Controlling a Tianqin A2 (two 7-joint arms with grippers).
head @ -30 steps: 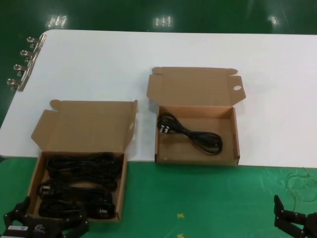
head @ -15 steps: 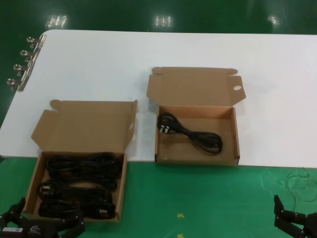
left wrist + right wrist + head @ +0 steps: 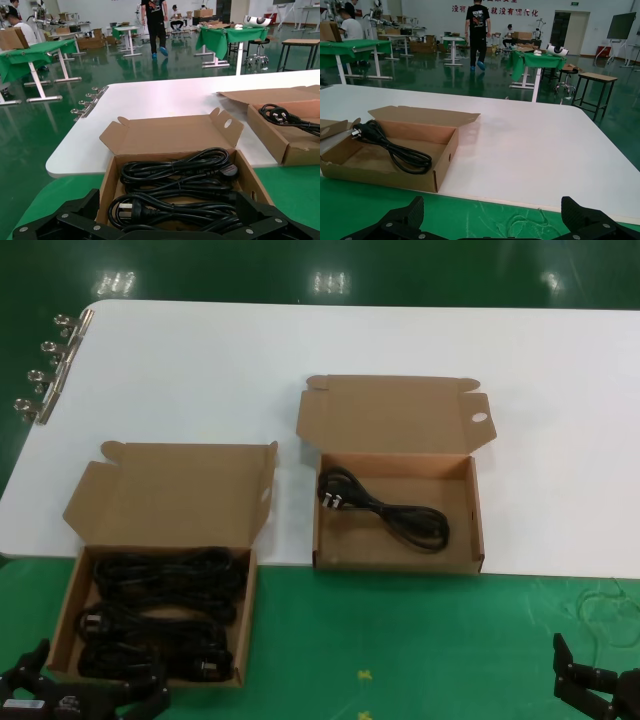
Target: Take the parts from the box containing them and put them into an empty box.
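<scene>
The box containing the parts (image 3: 72, 592) sits open at the near left on the green mat, filled with several black coiled power cords (image 3: 160, 610) (image 3: 175, 185). One plug with metal pins (image 3: 131, 209) lies near its front wall. My left gripper (image 3: 97, 672) (image 3: 172, 217) is open just in front of that box, with a finger at either side of the front cords and touching none. Further right, the box with an oval hole in its lid ear (image 3: 479, 418) holds one cord (image 3: 385, 508) (image 3: 395, 147). My right gripper (image 3: 600, 688) (image 3: 495, 220) rests open at the near right, holding nothing.
The white table (image 3: 300, 350) carries the right box; the left box overhangs its front edge onto the green mat (image 3: 400, 640). Binder clips (image 3: 45, 370) line the table's left edge. Thin pale threads (image 3: 605, 602) lie on the mat near my right gripper.
My left gripper has barely moved and is still open. The right arm, both boxes and the cords have not moved.
</scene>
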